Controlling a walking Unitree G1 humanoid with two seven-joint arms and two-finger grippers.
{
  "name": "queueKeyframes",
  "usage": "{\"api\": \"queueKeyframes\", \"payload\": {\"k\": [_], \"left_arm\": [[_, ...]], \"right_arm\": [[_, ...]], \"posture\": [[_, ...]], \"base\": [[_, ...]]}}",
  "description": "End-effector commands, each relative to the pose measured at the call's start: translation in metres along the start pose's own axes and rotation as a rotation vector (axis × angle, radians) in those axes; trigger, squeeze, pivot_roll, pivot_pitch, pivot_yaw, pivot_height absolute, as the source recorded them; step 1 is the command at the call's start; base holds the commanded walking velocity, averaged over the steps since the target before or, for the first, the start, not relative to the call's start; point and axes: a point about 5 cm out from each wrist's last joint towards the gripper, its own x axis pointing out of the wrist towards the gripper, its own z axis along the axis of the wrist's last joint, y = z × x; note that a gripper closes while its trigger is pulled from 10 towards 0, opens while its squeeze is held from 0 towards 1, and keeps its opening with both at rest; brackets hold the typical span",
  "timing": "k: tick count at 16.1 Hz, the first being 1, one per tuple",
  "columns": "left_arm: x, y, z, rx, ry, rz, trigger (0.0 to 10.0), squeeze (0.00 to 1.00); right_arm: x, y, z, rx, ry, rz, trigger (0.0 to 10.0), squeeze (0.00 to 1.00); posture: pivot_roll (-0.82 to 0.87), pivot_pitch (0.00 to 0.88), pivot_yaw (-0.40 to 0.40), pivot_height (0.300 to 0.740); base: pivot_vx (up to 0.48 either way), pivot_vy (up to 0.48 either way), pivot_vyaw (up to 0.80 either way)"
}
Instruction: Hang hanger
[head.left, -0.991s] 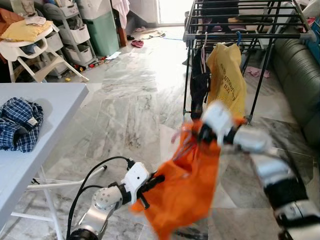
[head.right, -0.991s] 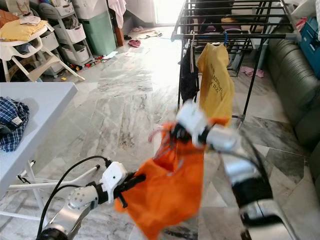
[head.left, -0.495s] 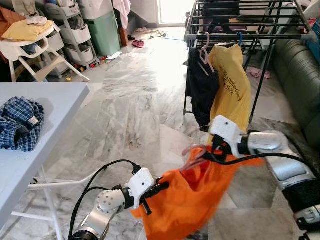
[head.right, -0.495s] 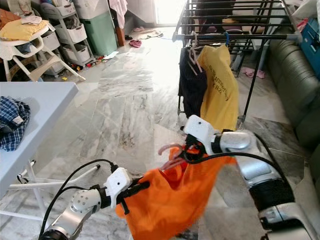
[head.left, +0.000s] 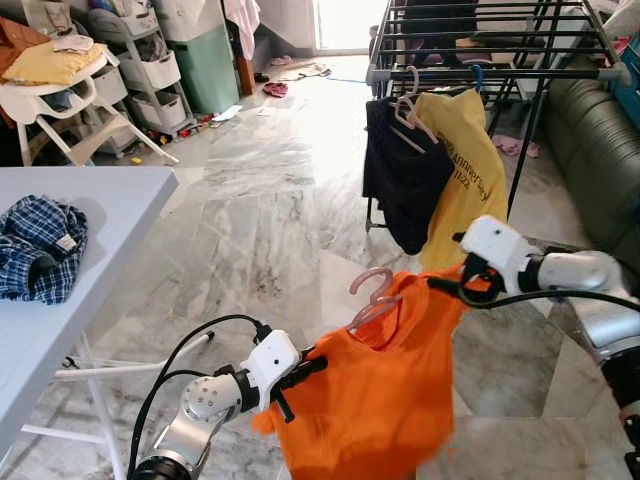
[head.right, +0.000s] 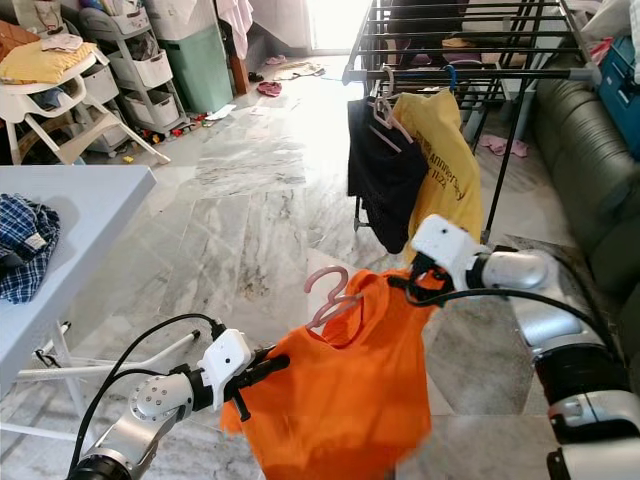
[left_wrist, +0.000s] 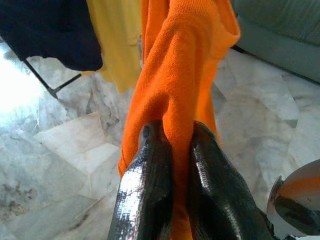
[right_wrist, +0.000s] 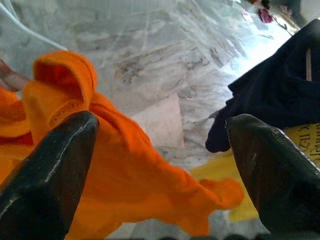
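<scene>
An orange shirt (head.left: 370, 400) hangs on a pink hanger (head.left: 372, 295) low in front of me, its hook sticking up from the collar. My left gripper (head.left: 300, 375) is shut on the shirt's left shoulder; the left wrist view shows orange cloth (left_wrist: 175, 100) pinched between the black fingers (left_wrist: 150, 185). My right gripper (head.left: 447, 287) is at the shirt's right shoulder, and its fingers (right_wrist: 45, 170) stand wide open with orange cloth (right_wrist: 125, 165) lying between them. The black drying rack (head.left: 480, 70) stands ahead, carrying a black garment (head.left: 405, 180) and a yellow shirt (head.left: 470, 170) on hangers.
A white table (head.left: 100, 200) with a plaid shirt (head.left: 40, 245) is at my left. A dark sofa (head.left: 600, 150) runs along the right. A high chair (head.left: 60, 90) and storage drawers (head.left: 150, 60) stand at the back left. Marble floor lies between me and the rack.
My right gripper moved down and to the right, from the hanger at the collar out to the shirt's right shoulder. The shirt now hangs spread out and the hanger hook stands free.
</scene>
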Motion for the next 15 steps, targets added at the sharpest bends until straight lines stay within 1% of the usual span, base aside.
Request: {"api": "queueKeyframes", "payload": {"k": [1, 2, 3, 4, 5, 6, 8, 10, 11, 12, 13, 14, 15], "left_arm": [[-0.002, 0.009, 0.005, 0.018, -0.022, 0.028, 0.0, 0.00], [-0.001, 0.008, 0.006, 0.019, -0.023, 0.027, 0.0, 0.00], [-0.001, 0.008, 0.006, 0.019, -0.024, 0.027, 0.0, 0.00], [0.000, 0.008, 0.006, 0.020, -0.025, 0.025, 0.0, 0.00], [0.000, 0.007, 0.006, 0.020, -0.026, 0.022, 0.0, 0.00], [0.000, 0.007, 0.006, 0.020, -0.027, 0.021, 0.0, 0.00], [-0.004, 0.009, 0.004, 0.025, -0.021, 0.018, 0.0, 0.00], [-0.007, 0.011, 0.004, 0.031, -0.014, 0.011, 0.0, 0.00], [-0.007, 0.011, 0.004, 0.034, -0.013, 0.008, 0.0, 0.00], [-0.007, 0.012, 0.004, 0.041, -0.013, 0.000, 0.0, 0.00], [-0.007, 0.012, 0.006, 0.045, -0.018, -0.008, 0.0, 0.00], [-0.007, 0.011, 0.008, 0.055, -0.028, -0.032, 0.0, 0.00], [-0.006, 0.008, 0.011, 0.064, -0.043, -0.057, 0.0, 0.00]], "right_arm": [[0.001, 0.010, 0.006, 0.010, -0.049, 0.099, 10.0, 1.00], [0.002, 0.015, 0.006, 0.016, -0.063, 0.129, 10.0, 1.00], [0.003, 0.017, 0.007, 0.021, -0.072, 0.135, 10.0, 1.00], [0.004, 0.021, 0.013, 0.044, -0.122, 0.167, 10.0, 1.00], [0.002, 0.022, 0.016, 0.045, -0.148, 0.196, 10.0, 1.00], [-0.003, 0.020, 0.013, 0.027, -0.126, 0.209, 10.0, 1.00], [-0.023, 0.011, -0.004, -0.055, -0.004, 0.241, 10.0, 1.00], [-0.037, 0.002, -0.010, -0.087, 0.063, 0.272, 10.0, 1.00], [-0.040, 0.001, -0.012, -0.106, 0.086, 0.277, 10.0, 1.00], [-0.044, -0.004, -0.017, -0.145, 0.141, 0.269, 10.0, 0.69], [-0.046, -0.006, -0.021, -0.169, 0.176, 0.264, 10.0, 0.62], [-0.045, -0.006, -0.022, -0.187, 0.186, 0.270, 10.0, 0.32], [-0.043, -0.003, -0.020, -0.200, 0.176, 0.294, 10.0, 0.00]], "posture": [[-0.12, 0.000, 0.095, 0.740], [-0.11, 0.000, 0.096, 0.740], [-0.11, 0.000, 0.096, 0.740], [-0.11, 0.000, 0.096, 0.740], [-0.11, 0.000, 0.096, 0.740], [-0.11, 0.000, 0.095, 0.740], [-0.11, 0.000, 0.096, 0.740], [-0.12, 0.000, 0.097, 0.740], [-0.12, 0.000, 0.097, 0.740], [-0.12, 0.000, 0.097, 0.740], [-0.12, 0.000, 0.097, 0.740], [-0.12, 0.000, 0.101, 0.740], [-0.12, 0.000, 0.101, 0.740]], "base": [[0.000, 0.000, 0.00], [0.000, 0.000, 0.00], [0.000, 0.000, 0.00], [0.000, 0.000, 0.00], [0.000, 0.000, 0.00], [0.000, 0.000, 0.00], [0.000, 0.000, 0.00], [0.000, 0.000, 0.00], [0.000, 0.000, 0.00], [0.000, 0.000, 0.00], [0.000, 0.000, 0.00], [0.000, 0.000, 0.00], [0.000, 0.000, 0.00]]}}
